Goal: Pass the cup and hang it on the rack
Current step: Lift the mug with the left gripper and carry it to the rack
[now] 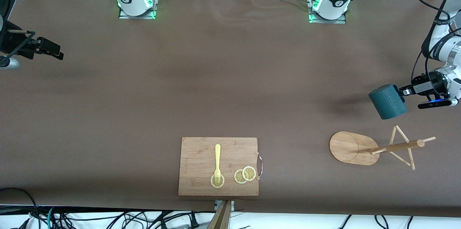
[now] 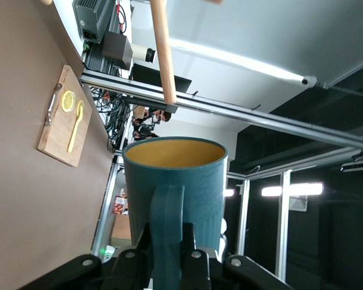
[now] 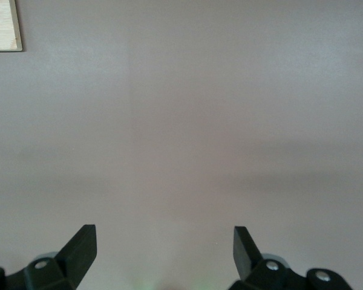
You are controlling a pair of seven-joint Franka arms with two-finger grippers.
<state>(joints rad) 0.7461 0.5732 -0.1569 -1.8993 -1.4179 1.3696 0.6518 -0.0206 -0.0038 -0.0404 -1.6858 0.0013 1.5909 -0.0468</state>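
While the left gripper clamps the cup by its handle in the air just above the rack, the right gripper waits, fingers apart. Toward the middle, near the front camera, a cutting board carries a fork and lemon slices.

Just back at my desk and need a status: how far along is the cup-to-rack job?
The pass looks done: the left end effector holds the cup by its handle, in the air at the left arm's end of the table. The right end effector is open and empty, waiting over bare table. Still left: hanging. The rack carries nothing on its pegs, though one peg already shows just past the cup's mouth.
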